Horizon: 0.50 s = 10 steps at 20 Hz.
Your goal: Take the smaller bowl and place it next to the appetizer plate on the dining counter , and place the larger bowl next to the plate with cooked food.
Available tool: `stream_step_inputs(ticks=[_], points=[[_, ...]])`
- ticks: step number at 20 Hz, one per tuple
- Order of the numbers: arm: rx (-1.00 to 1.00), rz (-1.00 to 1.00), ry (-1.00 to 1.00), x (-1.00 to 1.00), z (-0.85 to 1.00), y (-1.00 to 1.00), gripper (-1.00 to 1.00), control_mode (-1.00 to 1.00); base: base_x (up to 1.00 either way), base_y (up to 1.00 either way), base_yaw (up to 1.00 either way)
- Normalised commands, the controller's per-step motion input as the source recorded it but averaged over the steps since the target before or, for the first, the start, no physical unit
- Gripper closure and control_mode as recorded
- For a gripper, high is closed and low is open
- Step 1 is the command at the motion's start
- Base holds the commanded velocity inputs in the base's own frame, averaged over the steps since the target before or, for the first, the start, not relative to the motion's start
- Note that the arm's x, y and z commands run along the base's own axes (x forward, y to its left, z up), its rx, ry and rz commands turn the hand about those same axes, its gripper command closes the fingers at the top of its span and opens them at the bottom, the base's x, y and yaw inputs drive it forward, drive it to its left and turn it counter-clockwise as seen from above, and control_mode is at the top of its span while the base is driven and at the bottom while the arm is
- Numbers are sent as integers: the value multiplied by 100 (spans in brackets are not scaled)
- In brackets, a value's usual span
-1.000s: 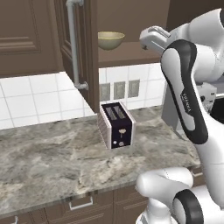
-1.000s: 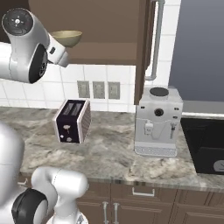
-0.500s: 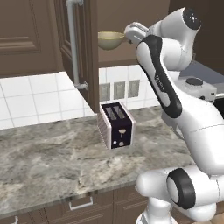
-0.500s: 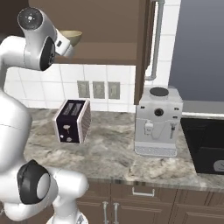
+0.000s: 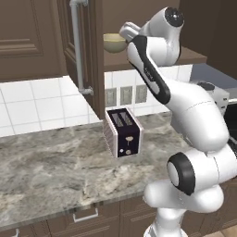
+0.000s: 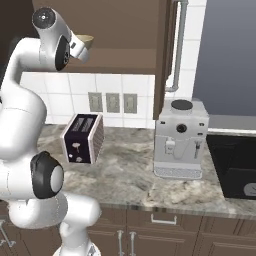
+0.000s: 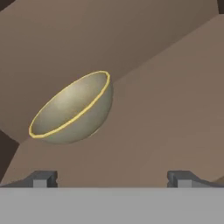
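The smaller bowl (image 7: pixel 72 109), olive-tan with a pale yellow rim, sits on the brown shelf of the open upper cabinet. It is the bowl (image 5: pixel 113 42) just left of the hand in the left base view, and its edge (image 6: pixel 87 38) shows past the hand in the right base view. My gripper (image 7: pixel 113 178) is open, its two fingertips (image 7: pixel 43 178) set wide, just short of the bowl with nothing between them. The larger bowl, both plates and the dining counter are out of view.
A dark toaster (image 5: pixel 122 132) stands on the marbled counter (image 5: pixel 51 162) below the cabinet. The open cabinet door (image 5: pixel 95 55) with its long handle (image 5: pixel 76 46) hangs left of the bowl. A grey coffee machine (image 6: pixel 180 137) stands to the right, beside a dark sink (image 6: pixel 235 170).
The arm has swung up and in toward the cabinet shelf, bringing the hand close to the small bowl. The jaws have stayed open.
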Motion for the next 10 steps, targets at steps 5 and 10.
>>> stream_step_inputs(ticks=[5, 10], points=[[0, -6, 5, 63, 0, 10, -100, -100, 0, 0, 0], [0, -5, 0, 54, 0, 14, -100, -100, 0, 0, 0]])
